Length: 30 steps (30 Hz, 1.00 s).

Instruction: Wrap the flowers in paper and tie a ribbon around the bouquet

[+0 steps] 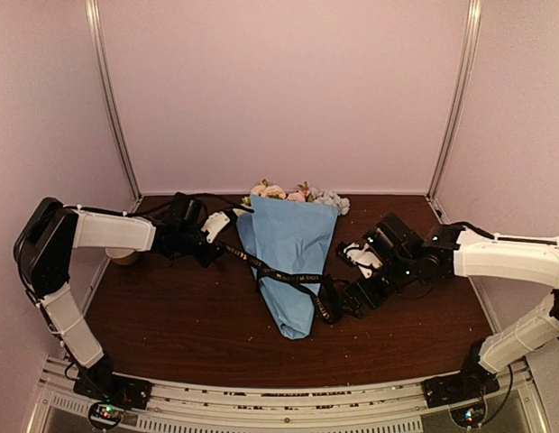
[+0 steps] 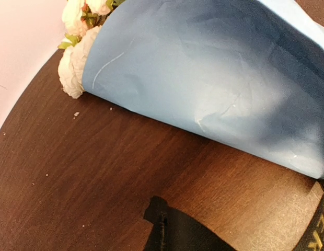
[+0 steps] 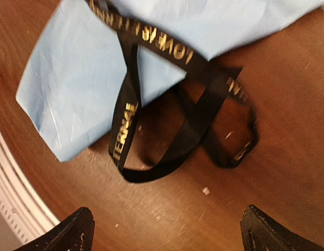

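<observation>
- Wrapping looks done: the paper (image 1: 290, 236) is closed into a cone round the flowers (image 1: 281, 191), and only the cream, pink and whitish heads show past its wide mouth.
- The bouquet (image 1: 296, 271) lies flat on the table (image 1: 162, 311), about mid-table, between the two arms.
- Long axis runs far-to-near in the top view. The flower end points to the back wall. The pointed tip points to the arm bases, leaning slightly toward the right arm's side.
- The ribbon (image 1: 281, 276) crosses the lower, narrow half of the cone on a diagonal, from the left arm's side down toward the right.
- In the right wrist view the ribbon passes over the paper and trails into a slack loop on the wood beside the tip. No knot or bow is visible.
- Judgement: the ribbon is placed, tying is not yet done. Left to do: cross the ends, cinch, knot.
- The left gripper (image 1: 211, 236) is closed just beside the cone's upper left edge. The ribbon runs straight from its tip, so it appears pinched on the ribbon end.
- The right gripper (image 3: 167, 217) has its jaws spread wide, both fingers (image 3: 73, 232) at the frame corners, nothing between them. It hangs over the loose loop without touching it.
</observation>
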{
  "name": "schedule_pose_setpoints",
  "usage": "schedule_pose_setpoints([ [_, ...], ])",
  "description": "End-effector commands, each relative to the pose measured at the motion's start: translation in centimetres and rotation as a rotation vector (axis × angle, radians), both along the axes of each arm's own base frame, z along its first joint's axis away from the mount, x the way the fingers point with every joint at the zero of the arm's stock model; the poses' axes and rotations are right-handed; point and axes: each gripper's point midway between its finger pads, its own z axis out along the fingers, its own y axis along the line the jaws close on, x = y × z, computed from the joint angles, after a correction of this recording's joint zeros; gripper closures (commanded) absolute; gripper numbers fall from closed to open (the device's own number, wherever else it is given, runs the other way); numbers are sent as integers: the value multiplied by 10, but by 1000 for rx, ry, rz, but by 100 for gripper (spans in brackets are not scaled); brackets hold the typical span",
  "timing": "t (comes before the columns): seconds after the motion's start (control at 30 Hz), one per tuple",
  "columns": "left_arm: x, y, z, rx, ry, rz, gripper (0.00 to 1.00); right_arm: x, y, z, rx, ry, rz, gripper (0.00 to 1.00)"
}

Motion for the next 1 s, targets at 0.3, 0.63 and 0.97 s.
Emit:
schedule_pose_setpoints([
  [0.3,-1,-8,26,-35,-55,-22,100,28,27,114,502,-764,70,0],
  [0.63,-2,-6,25,-27,-51,-19,100,1,42,-31,140,-247,186,17],
  [0.97,0,-7,30,-42,-57,-9,100,12,65,-67,48,-189,252,27],
])
